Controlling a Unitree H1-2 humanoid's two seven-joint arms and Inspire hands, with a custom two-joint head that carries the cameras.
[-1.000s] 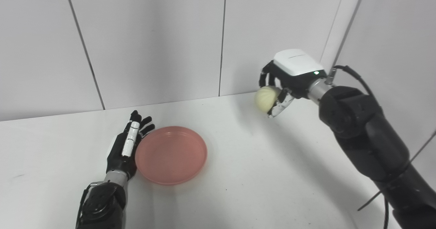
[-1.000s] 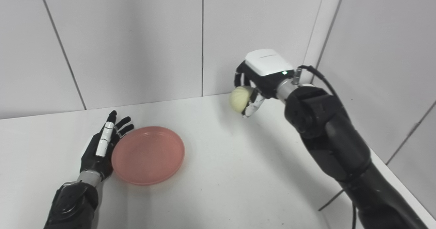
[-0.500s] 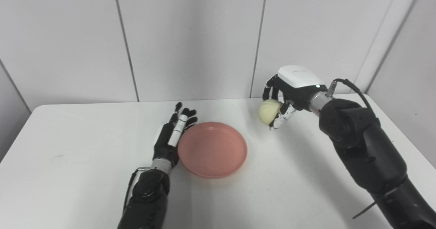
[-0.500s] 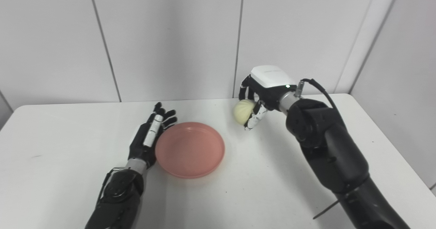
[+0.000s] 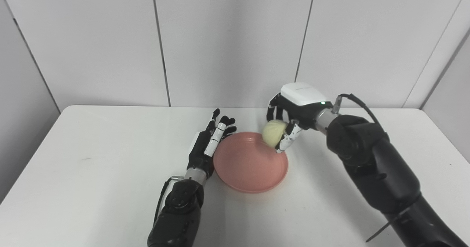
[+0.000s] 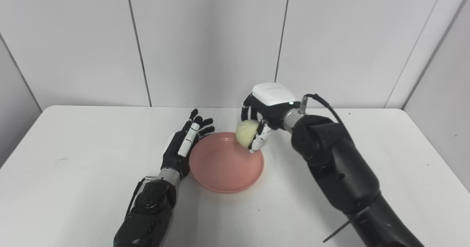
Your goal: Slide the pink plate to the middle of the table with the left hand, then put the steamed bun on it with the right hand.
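A: Bun [image 5: 274,134] now hanging over far rim of pink plate [image 5: 250,165], clasped in right hand [image 5: 292,118]; earlier well right of it.

B: Left hand [image 5: 208,147] held upright, fingers spread, against plate's left edge. Nearing release.

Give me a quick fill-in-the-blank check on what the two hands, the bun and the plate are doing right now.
1. The right hand is shut on the ____.
2. The bun sits over the far right rim of the ____ plate.
3. The left hand is ____, fingers apart, holding nothing.
4. The left hand lies along the plate's ____ edge.

Missing words: bun; pink; open; left
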